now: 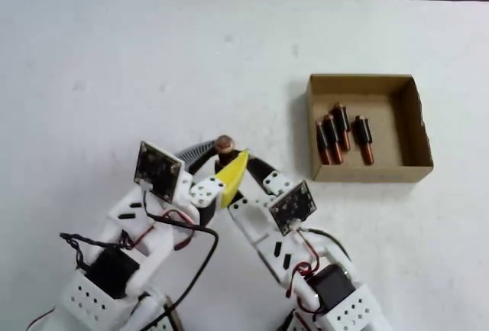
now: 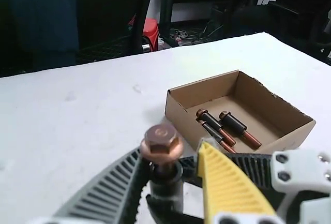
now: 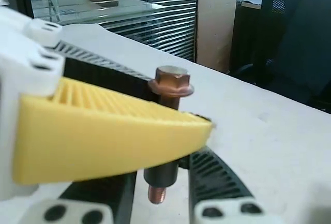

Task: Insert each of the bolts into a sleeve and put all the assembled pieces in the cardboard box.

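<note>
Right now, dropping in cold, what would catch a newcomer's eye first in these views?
The copper bolt stands upright in a dark sleeve, with the left end effector and right end effector meeting around it. To its right in the high view, the cardboard box already holds four assembled pieces.

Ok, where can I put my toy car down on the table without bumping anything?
The table is wide and bare left of the left arm and all along the far edge, past the cardboard box too. It's crowded in the near middle, where the left arm and right arm meet at the bolt, and the strip between them and the box is narrow.
</note>
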Motion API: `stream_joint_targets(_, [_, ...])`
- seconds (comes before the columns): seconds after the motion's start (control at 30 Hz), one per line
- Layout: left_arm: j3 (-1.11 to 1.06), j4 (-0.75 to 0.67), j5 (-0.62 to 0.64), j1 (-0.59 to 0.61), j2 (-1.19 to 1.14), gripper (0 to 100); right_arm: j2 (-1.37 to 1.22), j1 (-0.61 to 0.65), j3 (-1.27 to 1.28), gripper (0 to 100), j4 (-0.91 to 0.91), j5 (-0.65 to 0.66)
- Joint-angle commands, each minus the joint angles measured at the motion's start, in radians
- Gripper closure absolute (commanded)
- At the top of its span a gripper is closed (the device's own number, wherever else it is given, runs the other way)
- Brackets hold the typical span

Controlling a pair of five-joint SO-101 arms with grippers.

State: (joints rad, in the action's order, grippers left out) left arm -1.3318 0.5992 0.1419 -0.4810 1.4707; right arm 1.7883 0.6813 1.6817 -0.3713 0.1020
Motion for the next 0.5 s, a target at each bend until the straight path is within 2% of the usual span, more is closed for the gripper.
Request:
stream_joint_targets(0.0, [0.023,-0.005,-0.015,0.010,0.012,82,0.015,-0.002,0.008,98.1,0.018,0.011])
stream_joint_targets(0.1, [0.021,-0.005,-0.017,0.012,0.012,79,0.015,-0.002,0.008,98.1,0.018,0.011])
stream_joint_targets(0.3, [0.017,-0.005,-0.011,0.065,0.012,62,0.015,-0.018,0.008,98.1,0.016,0.011])
stream_joint_targets(0.47, [0.025,-0.015,-0.015,0.179,0.012,60,0.015,-0.054,0.008,98.1,0.016,0.006])
